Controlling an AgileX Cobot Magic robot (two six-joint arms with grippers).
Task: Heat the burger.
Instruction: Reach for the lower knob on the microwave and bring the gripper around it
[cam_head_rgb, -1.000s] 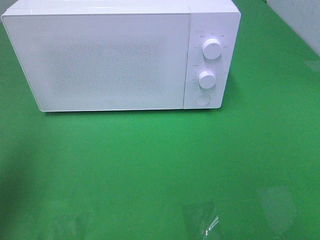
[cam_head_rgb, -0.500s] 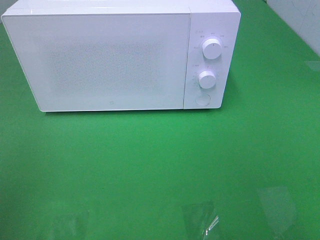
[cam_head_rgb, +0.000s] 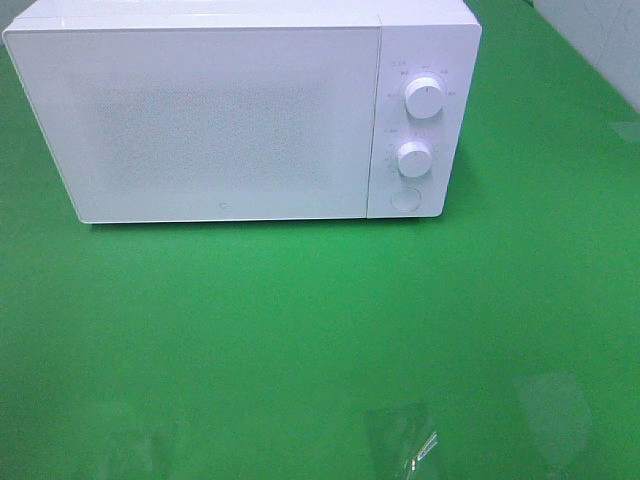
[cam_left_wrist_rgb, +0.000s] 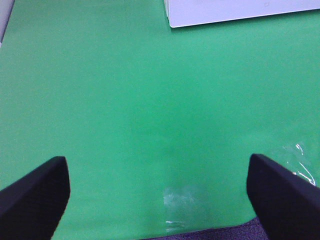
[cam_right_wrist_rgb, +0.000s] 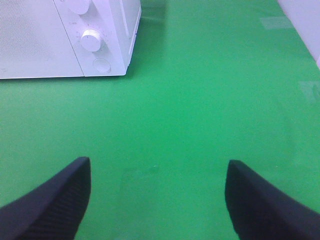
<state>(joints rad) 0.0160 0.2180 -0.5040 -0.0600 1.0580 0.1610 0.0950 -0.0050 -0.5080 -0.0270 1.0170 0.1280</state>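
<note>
No view shows the burger. A white microwave (cam_head_rgb: 230, 115) stands at the back of the green table with its door shut; two round knobs (cam_head_rgb: 424, 98) and a round button (cam_head_rgb: 405, 200) sit on its right panel. My left gripper (cam_left_wrist_rgb: 157, 192) is open over bare green cloth, with a corner of the microwave (cam_left_wrist_rgb: 235, 11) far ahead of it. My right gripper (cam_right_wrist_rgb: 157, 192) is open too, nothing between its dark fingers (cam_right_wrist_rgb: 50, 202), and the microwave's knob panel (cam_right_wrist_rgb: 95, 40) lies ahead of it. Neither gripper appears in the exterior high view.
A green cloth (cam_head_rgb: 320, 320) covers the table. Patches of clear tape (cam_head_rgb: 405, 440) shine near its front edge. A pale wall (cam_head_rgb: 600, 35) borders the table at the back right.
</note>
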